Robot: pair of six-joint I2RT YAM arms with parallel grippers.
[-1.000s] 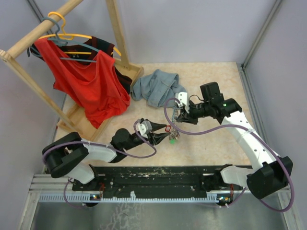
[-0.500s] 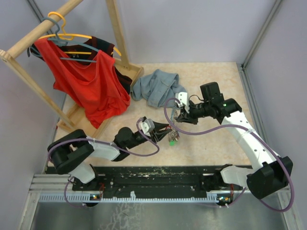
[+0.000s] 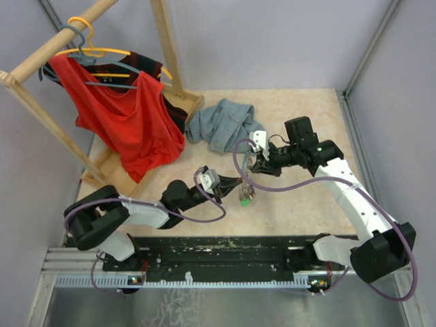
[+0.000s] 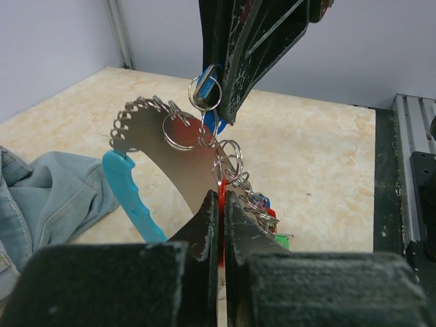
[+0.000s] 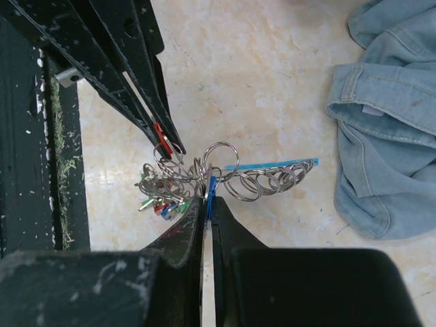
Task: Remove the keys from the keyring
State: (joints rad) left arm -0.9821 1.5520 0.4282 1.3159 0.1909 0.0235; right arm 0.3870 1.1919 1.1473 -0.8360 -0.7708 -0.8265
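My left jaws have closed on a red key; right jaws, at two o'clock, pinch a blue key.

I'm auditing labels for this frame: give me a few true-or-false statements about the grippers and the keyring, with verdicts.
1. The left gripper is shut on a red key. True.
2. The right gripper is open and holds nothing. False: it is shut on a blue key.
3. The keyring lies flat by itself. False: it is held up between both grippers.
4. A denim garment lies on the table. True.
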